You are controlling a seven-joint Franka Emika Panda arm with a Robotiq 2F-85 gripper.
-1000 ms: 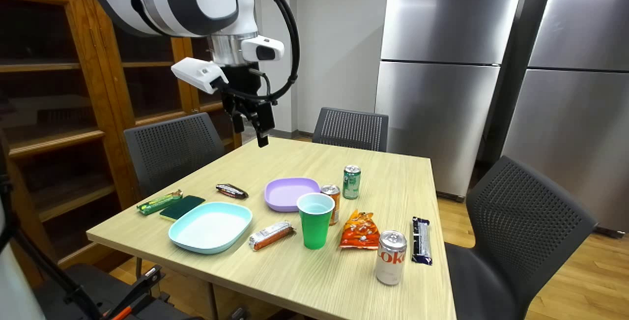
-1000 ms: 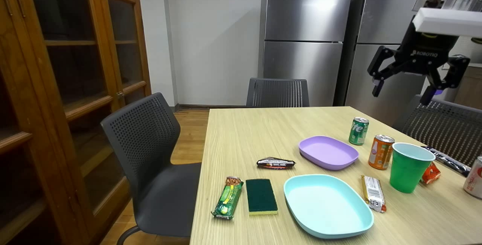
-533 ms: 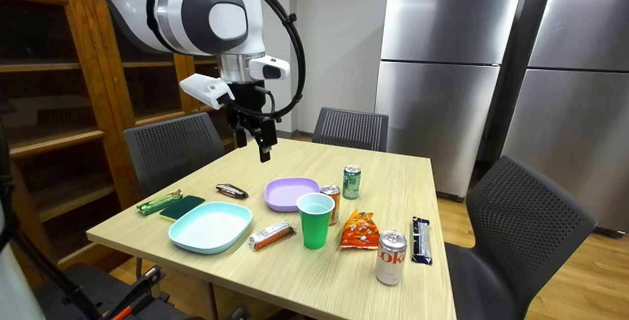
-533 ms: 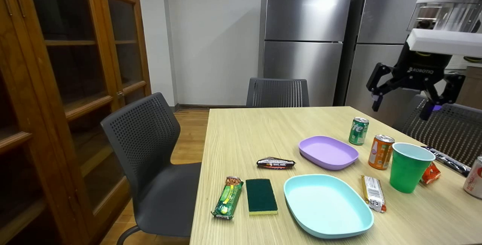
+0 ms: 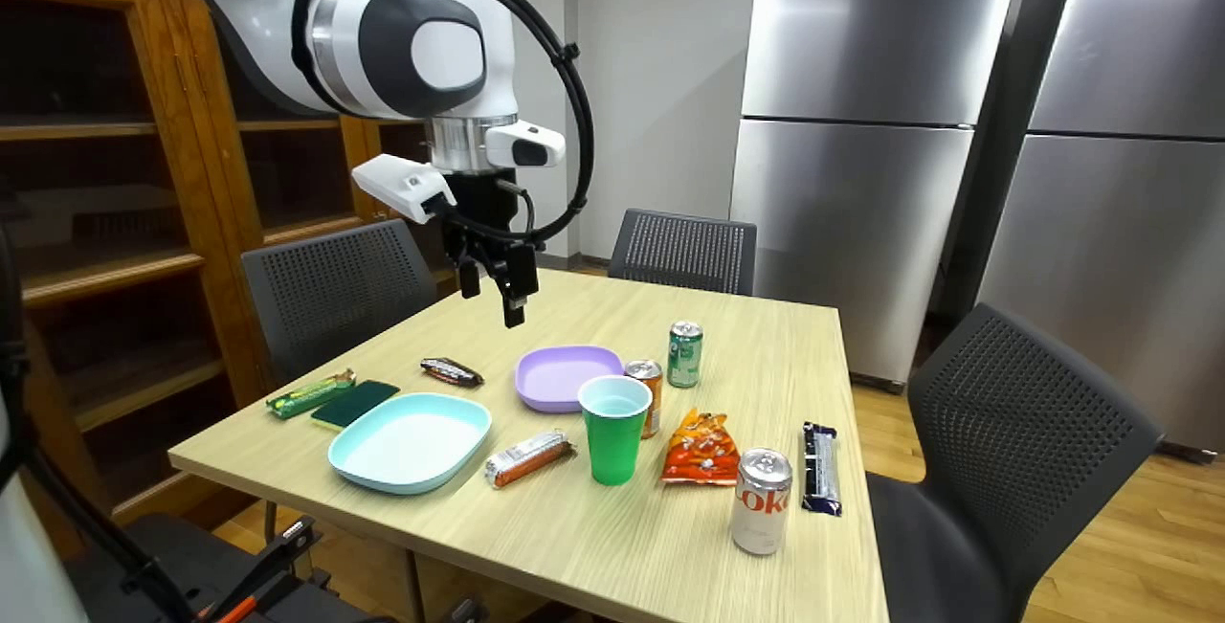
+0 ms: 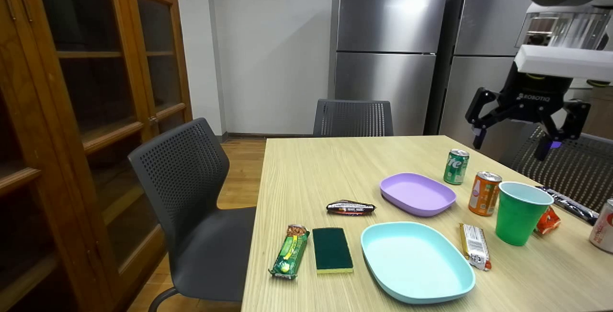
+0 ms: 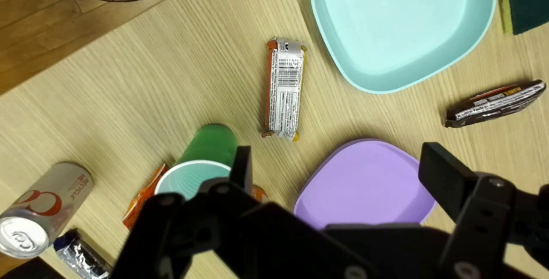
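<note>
High over the wooden table, my black gripper [image 5: 492, 299] [image 6: 510, 146] [image 7: 339, 165] stands open with nothing between its fingers. In the wrist view the purple plate [image 7: 364, 184] shows below and between the fingertips, its near part covered by the gripper body. A green cup [image 7: 212, 144] with a pale inside stands at the left finger there, which partly hides an orange can [image 7: 259, 193]. A silver-and-orange snack bar [image 7: 286, 90] lies between that cup and a teal plate [image 7: 394, 22]. The dark snack bar [image 7: 497, 103] rests beyond the right finger.
A green can [image 5: 684, 355], an orange snack bag [image 5: 701, 451], a Coke can [image 5: 762, 501] and a dark blue bar [image 5: 820, 470] stand or lie on the table [image 5: 593, 546]. A sponge [image 6: 332, 249] and green bar [image 6: 290, 252] lie beside the teal plate. Chairs [image 6: 191, 216] surround the table.
The arm has come down, bringing the gripper nearer to the table, with a slight sideways shift. Its jaws have stayed apart. The objects on the table have kept their places.
</note>
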